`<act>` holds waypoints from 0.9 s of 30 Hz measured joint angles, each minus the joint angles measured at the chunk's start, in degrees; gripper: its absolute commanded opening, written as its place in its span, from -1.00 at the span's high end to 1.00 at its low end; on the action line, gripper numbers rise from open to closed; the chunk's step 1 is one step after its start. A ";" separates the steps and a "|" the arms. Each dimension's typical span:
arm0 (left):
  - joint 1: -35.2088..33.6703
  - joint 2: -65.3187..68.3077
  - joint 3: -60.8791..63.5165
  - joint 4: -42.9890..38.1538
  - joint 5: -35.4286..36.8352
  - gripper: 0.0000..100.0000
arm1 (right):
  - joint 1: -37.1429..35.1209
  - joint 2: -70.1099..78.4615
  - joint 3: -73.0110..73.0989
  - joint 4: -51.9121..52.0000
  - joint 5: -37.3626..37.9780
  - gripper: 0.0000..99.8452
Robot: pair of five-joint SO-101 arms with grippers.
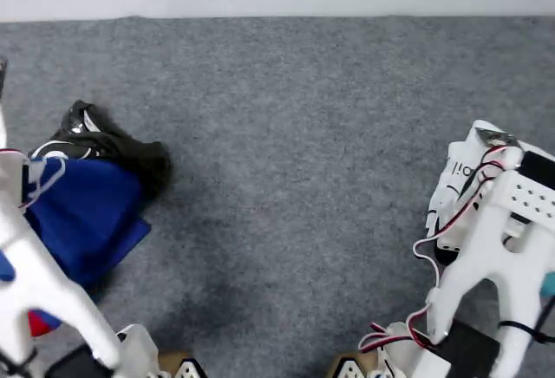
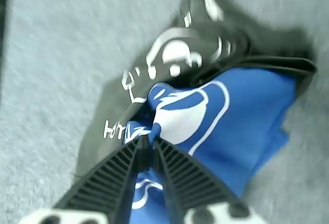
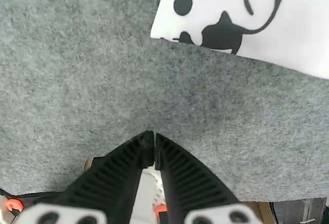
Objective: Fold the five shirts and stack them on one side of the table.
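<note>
A blue shirt (image 1: 87,213) lies crumpled at the table's left side, partly over a black shirt (image 1: 113,144) with white print. My left gripper (image 2: 152,142) is shut on a pinch of the blue shirt (image 2: 241,126), with the black shirt (image 2: 169,54) just beyond it. A folded white shirt (image 1: 473,166) with black print lies at the right side, under the right arm (image 1: 494,248). My right gripper (image 3: 154,139) is shut with nothing in it, above the bare mat and a little short of the white shirt (image 3: 288,23).
A grey felt mat (image 1: 303,135) covers the table, with open room across its middle. A bit of red cloth (image 1: 35,322) shows under the left arm (image 1: 35,283). The arm bases stand at the near edge.
</note>
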State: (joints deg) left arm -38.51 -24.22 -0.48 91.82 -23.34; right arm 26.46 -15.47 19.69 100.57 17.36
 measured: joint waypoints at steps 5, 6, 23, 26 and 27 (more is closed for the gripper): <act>6.51 -5.89 -5.19 0.00 8.00 0.99 | 0.00 0.00 0.00 0.00 0.00 0.98; 8.09 -6.51 -6.77 0.00 9.76 0.99 | 0.00 0.00 0.00 0.00 0.00 0.98; 52.84 -7.65 -18.73 -2.02 21.89 0.99 | 0.00 0.00 0.00 0.00 0.00 0.98; 53.10 -4.22 -13.45 -2.55 20.40 0.98 | 0.00 0.00 0.00 0.00 0.00 0.98; 52.13 -2.81 -11.08 -2.81 19.43 0.98 | 0.00 0.00 0.00 0.00 0.00 0.98</act>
State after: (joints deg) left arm 13.63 -27.03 -11.56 89.01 -3.91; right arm 26.46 -15.47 19.69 100.57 17.36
